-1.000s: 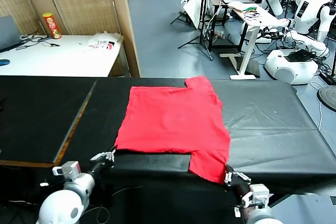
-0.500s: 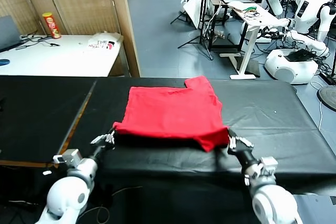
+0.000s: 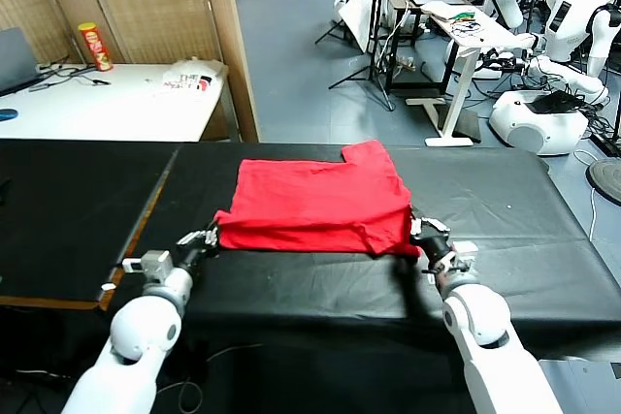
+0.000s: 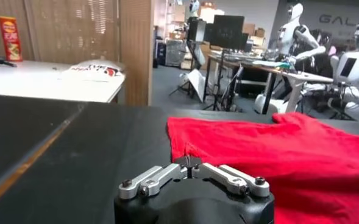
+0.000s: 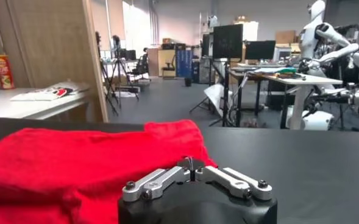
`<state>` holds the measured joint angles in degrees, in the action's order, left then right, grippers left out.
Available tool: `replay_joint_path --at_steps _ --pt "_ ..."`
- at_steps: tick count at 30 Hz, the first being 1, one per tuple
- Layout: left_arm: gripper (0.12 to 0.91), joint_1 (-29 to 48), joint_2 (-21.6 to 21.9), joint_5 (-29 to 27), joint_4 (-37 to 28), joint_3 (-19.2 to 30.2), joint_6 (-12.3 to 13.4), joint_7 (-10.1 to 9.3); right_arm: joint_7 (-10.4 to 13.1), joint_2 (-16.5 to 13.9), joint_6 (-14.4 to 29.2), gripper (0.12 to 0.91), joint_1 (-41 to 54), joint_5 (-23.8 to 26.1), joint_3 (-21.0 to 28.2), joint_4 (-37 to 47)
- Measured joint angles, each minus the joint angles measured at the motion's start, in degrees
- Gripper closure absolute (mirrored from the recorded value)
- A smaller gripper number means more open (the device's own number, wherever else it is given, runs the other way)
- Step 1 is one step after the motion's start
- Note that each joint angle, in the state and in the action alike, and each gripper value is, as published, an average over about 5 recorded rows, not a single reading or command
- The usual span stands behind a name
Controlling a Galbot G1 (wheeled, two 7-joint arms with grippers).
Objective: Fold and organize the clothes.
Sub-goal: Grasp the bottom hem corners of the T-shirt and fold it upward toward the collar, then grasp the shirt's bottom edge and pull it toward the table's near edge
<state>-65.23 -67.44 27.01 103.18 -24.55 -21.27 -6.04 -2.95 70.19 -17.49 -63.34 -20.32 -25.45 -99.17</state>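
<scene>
Red T-shirt (image 3: 315, 204) lies mid-table (image 3: 505, 201), long axis left-right, near edge doubled over; left gripper (image 3: 207, 238) pinches its near-left corner with jaws pressed together, right gripper (image 3: 422, 232) sits at the near-right corner, can't tell its jaws.

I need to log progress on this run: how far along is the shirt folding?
Done: the near half of the red T-shirt already lies doubled over on the black table. In hand: the left claw pinches the fold's left corner, and the right claw sits at its right corner, where I can't confirm a grip. Left: one sleeve pokes out at the far edge, and the shirt is still wide, so likely more folds and tidying.
</scene>
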Motion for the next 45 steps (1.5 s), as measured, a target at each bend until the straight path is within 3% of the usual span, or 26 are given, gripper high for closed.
replay_joint_path --at_steps 2,4,7,10,13,15,23,26,28,32,35,37,39,45 --pt "0.879 0.6 -0.5 -0.7 -0.7 0.2 0.0 -0.06 -0.1 -0.7 -0.7 0.651 -1.4 0.1 -0.5 -1.5" --pt "0.809 0.7 -0.8 -0.8 -1.0 0.3 -0.1 -0.10 -0.3 -1.6 -0.9 0.534 -3.0 0.2 -1.1 -3.3" --pt "0.645 0.3 -1.0 -1.0 -0.9 0.4 -0.3 -0.06 -0.5 -2.7 -0.9 0.368 -5.6 0.3 -2.1 -6.0" --pt "0.477 -0.4 -1.2 -1.3 -0.8 0.2 -0.3 0.15 -0.5 -3.3 -1.0 0.258 -7.7 0.4 -2.7 -7.6" --pt "0.323 -1.3 -1.3 -1.5 -0.6 -0.2 -0.4 0.59 -0.4 -3.1 -1.3 0.231 -9.3 0.4 -3.0 -8.2" --pt "0.261 -1.9 -1.3 -1.5 -0.4 -0.4 -0.4 1.02 -0.2 -2.8 -1.6 0.235 -10.1 0.5 -3.0 -8.3" --pt "0.232 -3.1 -1.5 1.4 -0.6 -1.3 -1.2 2.86 0.2 -1.3 -1.7 0.362 -11.4 1.2 -2.9 -7.5" --pt "0.250 -3.1 -1.6 2.3 -1.2 -1.5 -1.4 3.24 0.2 -1.0 -1.9 0.477 -11.3 1.5 -2.7 -6.8" --pt "0.312 -2.9 -1.7 2.9 -1.7 -1.5 -1.6 3.38 0.2 -0.8 -2.0 0.574 -11.2 1.7 -2.6 -6.5" --pt "0.520 -2.4 -2.2 3.2 -2.8 -1.5 -2.2 3.55 0.6 -0.6 -2.6 0.796 -11.4 1.6 -2.6 -6.7" --pt "0.688 -2.1 -2.4 3.6 -3.4 -1.4 -2.5 3.93 1.6 -0.9 -3.8 0.886 -11.8 0.9 -2.8 -7.8" --pt "0.805 -2.3 -2.4 3.8 -3.5 -1.4 -2.5 4.21 2.3 -1.3 -5.0 0.898 -12.2 0.1 -3.0 -8.9" --pt "0.874 -2.7 -2.2 3.3 -3.2 -1.4 -2.4 4.27 2.7 -1.8 -6.1 0.900 -12.6 -0.8 -3.4 -10.2" --pt "0.902 -5.0 -0.7 -2.3 -0.9 -1.0 -2.1 3.23 3.7 -3.4 -10.7 0.900 -15.5 -1.9 -4.6 -15.3"
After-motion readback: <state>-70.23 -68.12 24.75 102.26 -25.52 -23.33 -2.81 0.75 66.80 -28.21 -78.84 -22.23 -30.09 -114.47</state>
